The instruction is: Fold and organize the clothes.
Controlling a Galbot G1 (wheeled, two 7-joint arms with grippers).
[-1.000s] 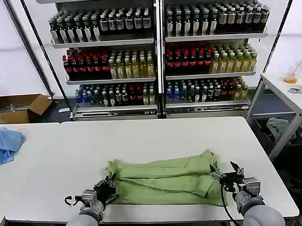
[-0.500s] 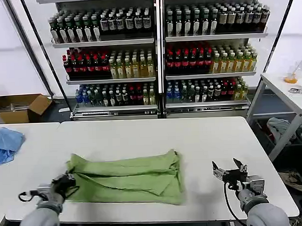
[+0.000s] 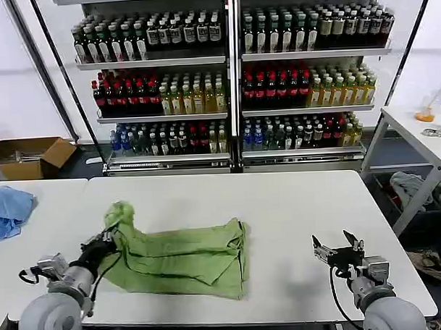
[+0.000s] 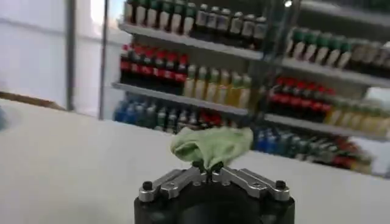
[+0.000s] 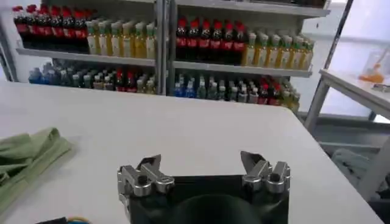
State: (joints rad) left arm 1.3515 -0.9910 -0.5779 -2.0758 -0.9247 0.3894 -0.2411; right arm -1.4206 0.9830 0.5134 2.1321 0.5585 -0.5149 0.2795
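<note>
Head view first: the left gripper (image 3: pixel 107 240) is pinched tight on a bunched corner of the green T-shirt (image 3: pixel 186 257), lifting that corner into a small peak above the white table (image 3: pixel 287 206). In the left wrist view the same grip is plain, the left gripper (image 4: pixel 209 167) closed on a wad of sage-green cloth (image 4: pixel 211 146) that puffs up just past its tips.

From that raised corner the T-shirt slopes down and spreads flat toward the table's middle, lying as a folded, wrinkled slab with its far edge ending just past the table's centre line on the right-hand half. Its near edge lies close to the table's front rim. The printed graphic cannot be made out.

The right gripper (image 3: pixel 338 249) stands well apart from the T-shirt, over the table's front right part, its two fingers spread with nothing between them. The right wrist view shows the right gripper (image 5: pixel 204 167) the same way, jaws wide over bare tabletop, with an edge of the T-shirt (image 5: pixel 27 161) lying off to one side.

Beside the table, on a neighbouring white surface to the left, rests a crumpled light blue cloth (image 3: pixel 8 211). Behind the table rise shelves of bottles (image 3: pixel 232 85), and a cardboard box (image 3: pixel 28 157) sits on the floor beyond the blue cloth.
</note>
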